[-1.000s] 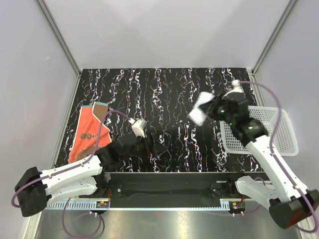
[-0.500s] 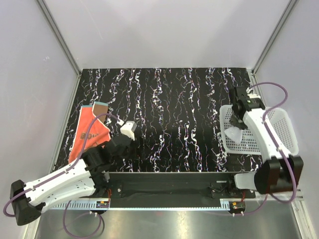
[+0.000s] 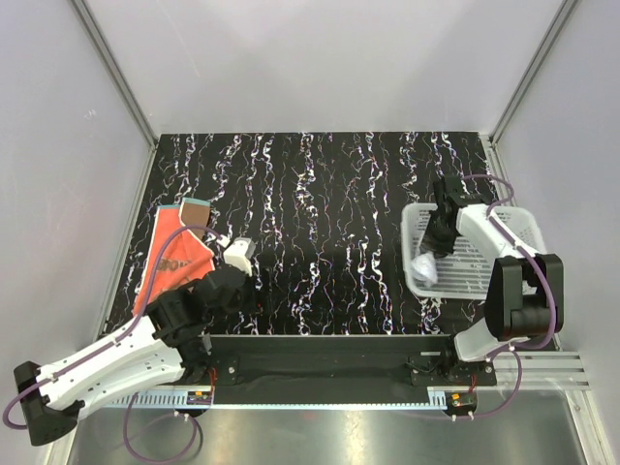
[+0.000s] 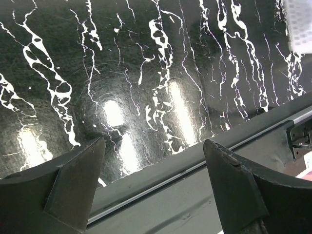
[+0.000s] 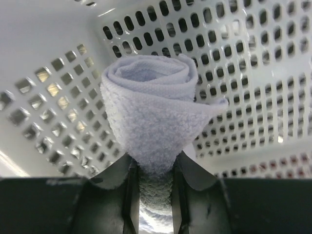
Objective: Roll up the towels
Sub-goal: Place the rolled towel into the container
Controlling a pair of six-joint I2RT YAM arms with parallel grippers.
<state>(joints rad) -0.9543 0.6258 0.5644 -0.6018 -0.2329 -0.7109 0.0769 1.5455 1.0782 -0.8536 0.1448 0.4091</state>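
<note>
**Surface and enclosure**
- The bench [image 3: 329,194] has a glossy black top with white marble-like veining. In the left wrist view, lamp reflections show on it as bright patches.
- Plain pale walls [image 3: 310,58] close in the back and both sides. Metal frame posts [image 3: 116,77] run up the two far corners.
- A dark rail [image 3: 320,349] runs along the near edge of the bench, where the arm bases are mounted.

**Task items**
- The orange towel [image 3: 174,257] lies flat at the left side of the bench. Its far corner is folded over and shows a brownish reverse.
- The white towel [image 5: 153,109] is rolled into a short cylinder. It is held inside the basket [image 5: 243,73], near that basket's near-left corner in the top view.
- The basket is white perforated plastic and sits at the right edge of the bench.

**End effectors**
- The left end effector [image 4: 155,144] has its fingers spread wide. Only bare bench and the near rail show between them. It is raised over the near-left area, just beside the orange towel's right edge. It is not touching the cloth.
- The right end effector [image 5: 155,168] pinches the lower end of the white towel roll between its two dark fingers. The spiral end of the roll faces the wrist camera.

**Markings**
- The orange towel carries dark brownish print, which is too small to read.
</note>
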